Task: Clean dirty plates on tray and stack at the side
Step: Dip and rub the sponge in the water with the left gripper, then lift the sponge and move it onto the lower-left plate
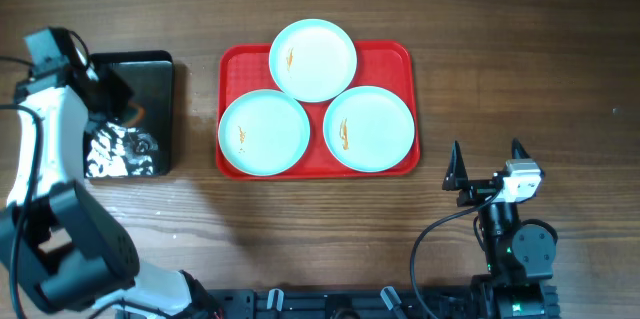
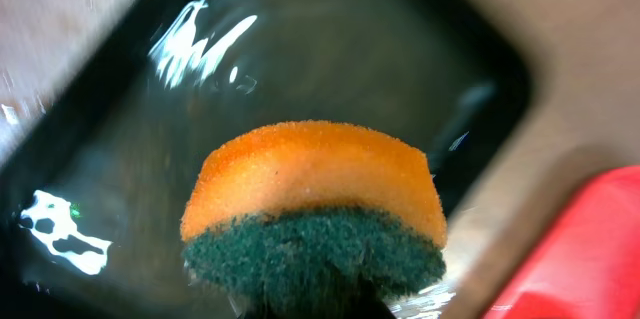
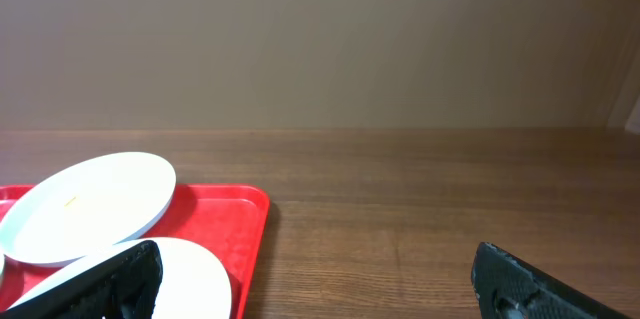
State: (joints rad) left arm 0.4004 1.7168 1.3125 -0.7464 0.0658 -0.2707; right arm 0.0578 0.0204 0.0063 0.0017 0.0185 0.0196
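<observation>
Three pale mint-blue plates lie on the red tray [image 1: 395, 59]: one at the back [image 1: 312, 59], one front left [image 1: 264, 132], one front right [image 1: 369, 127]. Each carries a small orange-brown smear. Over the black tray, left of the red one, my left gripper [image 1: 125, 109] is shut on an orange sponge with a green scouring side [image 2: 315, 209]; the sponge hides its jaws. My right gripper [image 1: 487, 164] stands open and holds nothing, in the air above bare wood to the right of the tray's front corner. Its view shows two plates [image 3: 95, 204] [image 3: 190, 279] and the tray's corner [image 3: 235, 219].
The glossy black tray [image 1: 155, 74] lies at the left, with wet glints on its surface [image 2: 330, 59]. A corner of the red tray [image 2: 590, 249] shows at the right of the left wrist view. Bare wooden table [image 1: 520, 69] extends right of the red tray.
</observation>
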